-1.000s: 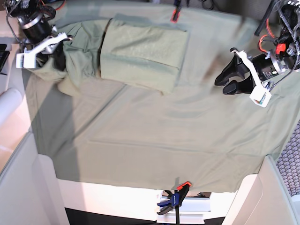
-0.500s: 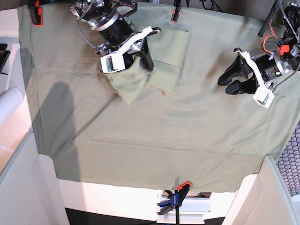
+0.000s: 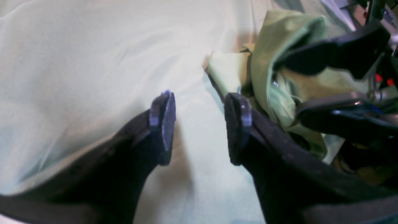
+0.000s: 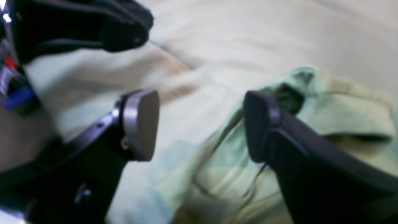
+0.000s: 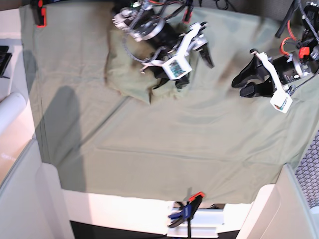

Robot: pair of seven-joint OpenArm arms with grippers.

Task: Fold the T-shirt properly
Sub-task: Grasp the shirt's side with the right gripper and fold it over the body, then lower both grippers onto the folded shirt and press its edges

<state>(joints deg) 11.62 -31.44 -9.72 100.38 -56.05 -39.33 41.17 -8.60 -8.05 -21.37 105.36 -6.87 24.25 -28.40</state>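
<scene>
The worktop, under a grey-green tablecloth (image 5: 164, 149), carries the T-shirt (image 5: 127, 72) at its far edge, left of centre in the base view, lying as a rumpled, roughly folded bundle, not a neat rectangle. The step in hand looks like letting go of a fold just laid over, and doing it well calls for lifting straight up and clear so no cloth drags along, then flattening the bunched near corner before any further fold. The right arm reaches across the far edge, its wrist bent down over the bundle's right side. The left arm is held off to the side, well apart from the shirt, angled toward it. The right claw (image 4: 199, 124) stands wide open just above the cloth, gripping nothing. The left claw (image 3: 199, 124) is partly open and empty.
</scene>
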